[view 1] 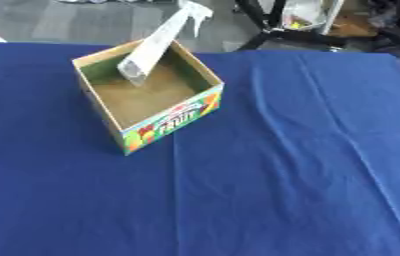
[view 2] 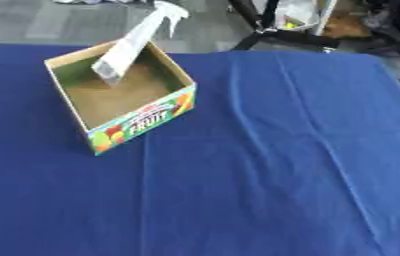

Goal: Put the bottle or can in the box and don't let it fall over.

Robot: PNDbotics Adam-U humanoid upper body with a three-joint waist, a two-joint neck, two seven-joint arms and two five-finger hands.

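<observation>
Blue cloth [view 1: 273,165] covers the whole work surface, creased in long lines running toward the near edge. Beyond the far edge lies a grey floor with dark stand legs [view 1: 278,30] at upper right.

Item count: one box, one bottle.

One open-topped cardboard box [view 1: 164,120] sits on the cloth in the upper left part of both views, turned so that one corner points toward the camera. Its near outer wall carries a coloured fruit print with the word FRUIT. The inner floor is bare brown card.

One white spray bottle [view 1: 155,47] is inside the box. It is tilted, not upright: its base rests on the box floor near the far left inner wall, and its body leans across the far rim. The trigger head [view 2: 167,12] projects above and beyond that rim.

Neither the left hand nor the right hand appears in either view. Their opening cannot be told, nothing shows either of them holding or touching the bottle or the box, and no position can be referred to a hand.
</observation>
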